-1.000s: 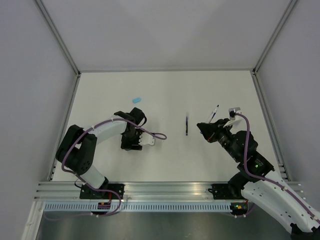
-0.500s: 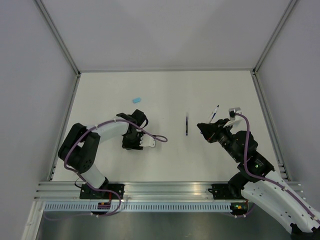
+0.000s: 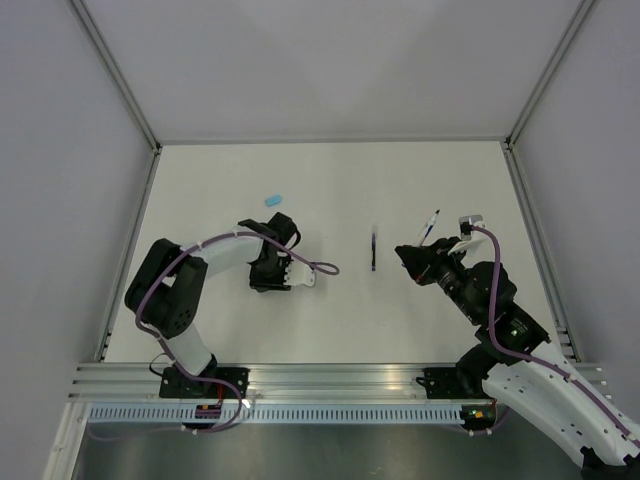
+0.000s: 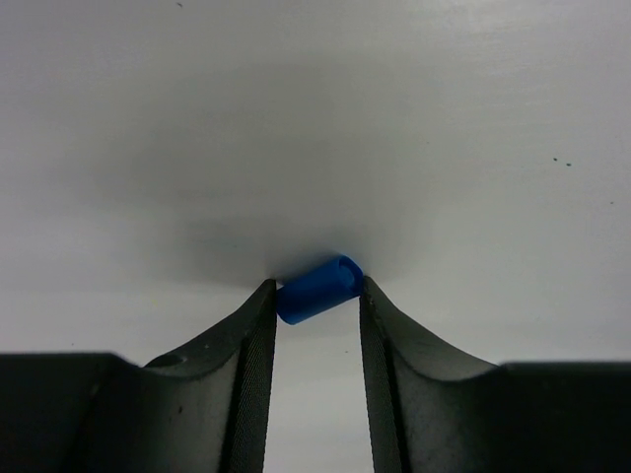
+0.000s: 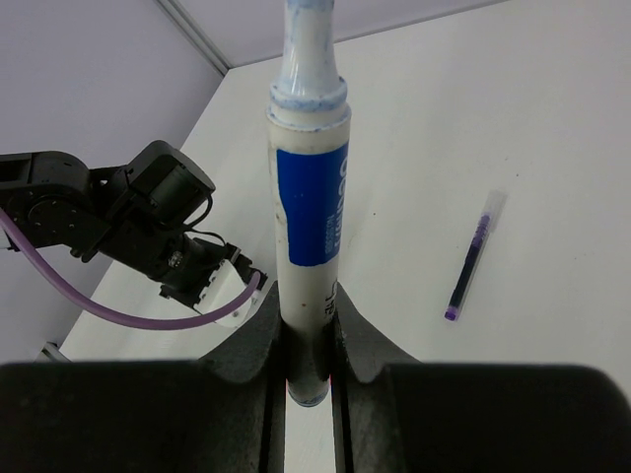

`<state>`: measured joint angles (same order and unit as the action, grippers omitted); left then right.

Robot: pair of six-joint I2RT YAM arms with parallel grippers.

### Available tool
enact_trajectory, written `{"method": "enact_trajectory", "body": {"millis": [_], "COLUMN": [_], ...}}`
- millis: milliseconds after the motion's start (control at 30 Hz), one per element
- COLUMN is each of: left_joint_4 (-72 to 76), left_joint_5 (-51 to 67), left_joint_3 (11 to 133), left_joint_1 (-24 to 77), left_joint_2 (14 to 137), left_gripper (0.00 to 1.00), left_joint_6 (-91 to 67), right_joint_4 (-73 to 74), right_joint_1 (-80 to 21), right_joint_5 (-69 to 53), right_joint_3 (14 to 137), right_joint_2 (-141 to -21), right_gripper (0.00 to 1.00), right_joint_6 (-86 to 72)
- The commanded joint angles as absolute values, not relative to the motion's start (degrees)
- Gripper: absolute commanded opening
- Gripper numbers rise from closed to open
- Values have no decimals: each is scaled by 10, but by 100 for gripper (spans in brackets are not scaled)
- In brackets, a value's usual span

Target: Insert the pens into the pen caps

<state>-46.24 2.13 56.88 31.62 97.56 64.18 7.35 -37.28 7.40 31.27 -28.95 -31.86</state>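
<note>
Left gripper [image 4: 316, 296] clamped on dark blue cap [image 4: 321, 287]: both fingertips touch it, cap slanted between them, resting on tabletop [image 4: 315, 118], left half, midway between near and far edges. Right gripper [image 5: 308, 330] grips whitish pen [image 5: 308, 187] with blue label, upright above right half. Step, my guess: securing cap for mating. Next: lift cap, turn open end toward pen tip, line up axes. Slanted grip may need fixing. Light blue cap [image 3: 273, 200] and thin dark pen [image 3: 374, 250] wait.
</note>
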Motion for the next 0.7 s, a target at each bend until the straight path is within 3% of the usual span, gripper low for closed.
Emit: {"method": "enact_trajectory", "body": {"millis": [0,333,367,400,667], "left_joint_4": [-438,-444,-444,-445,-447], "left_joint_5": [59,90,97,101,94], "left_joint_3": [600,664,673,677,695], "left_joint_1": [318,323,323,323,323], "left_joint_2": [1008,1052,1053,1054,1063], "left_gripper": [42,49,64,98,100], "left_joint_6": [608,572,567,564,554], "right_joint_4": [66,65,65,65,64], "right_joint_1": [-374,-374,-374,-374,-374], "right_joint_5": [76,75,75,76,74], "right_joint_3": [338,337,337,337,337], "right_joint_2": [-287,-287,-287,-287,-286], "right_gripper": [2,2,2,2,2], "right_joint_6": [-321,-321,-321,-321,-321]}}
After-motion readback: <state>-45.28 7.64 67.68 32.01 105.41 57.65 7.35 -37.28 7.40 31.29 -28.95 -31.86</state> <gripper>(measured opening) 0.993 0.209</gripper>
